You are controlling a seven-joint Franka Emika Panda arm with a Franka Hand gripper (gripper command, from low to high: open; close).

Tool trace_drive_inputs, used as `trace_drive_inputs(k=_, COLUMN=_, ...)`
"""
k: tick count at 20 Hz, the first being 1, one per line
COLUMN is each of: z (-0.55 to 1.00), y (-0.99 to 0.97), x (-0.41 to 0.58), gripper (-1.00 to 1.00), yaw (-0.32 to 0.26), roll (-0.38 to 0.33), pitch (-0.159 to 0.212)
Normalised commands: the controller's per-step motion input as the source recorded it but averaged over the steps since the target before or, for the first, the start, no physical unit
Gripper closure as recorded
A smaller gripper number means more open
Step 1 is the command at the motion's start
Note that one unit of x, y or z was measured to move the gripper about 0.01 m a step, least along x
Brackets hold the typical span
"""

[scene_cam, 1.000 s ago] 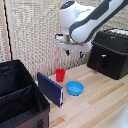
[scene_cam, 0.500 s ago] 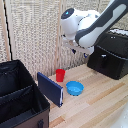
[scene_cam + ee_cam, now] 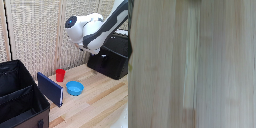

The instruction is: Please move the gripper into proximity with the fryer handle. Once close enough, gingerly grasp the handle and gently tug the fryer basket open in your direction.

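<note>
Gripper: its fingers are spread. My wrist view gives only blurred pale wooden table [image 3: 203, 65].

Arm [image 3: 87, 32]: white, bulky, raised above the table; since a second ago it has swung toward the exterior view's right, nearer the fryer.

Fryer basket [image 3: 111, 62]: boxy, matte black, at the exterior view's right edge, partly behind the arm. Fryer handle [image 3: 104, 58]: a small dark stub on its face, indistinct.

Blue bowl [image 3: 74, 88]: contents not visible. Red cup [image 3: 60, 75]: upright, behind the bowl. Blue panel [image 3: 49, 89]: beside a black fabric case [image 3: 20, 97], open.
</note>
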Motion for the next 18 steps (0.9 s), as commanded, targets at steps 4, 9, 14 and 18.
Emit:
trace_drive_inputs(k=4, z=-0.39, y=-0.53, x=-0.094, gripper=-1.00, yaw=0.037, roll=-0.184, pitch=-0.096)
trace_drive_inputs(k=9, z=-0.42, y=-0.49, x=-0.192, gripper=-1.00, yaw=0.025, roll=-0.063, pitch=-0.044)
trace_drive_inputs(k=14, z=-0.38, y=-0.52, x=-0.175, gripper=-1.00, yaw=0.060, roll=-0.003, pitch=-0.002)
trace_drive_inputs(k=18, z=-0.37, y=-0.55, x=-0.046, gripper=-1.00, yaw=0.178, roll=-0.014, pitch=0.000)
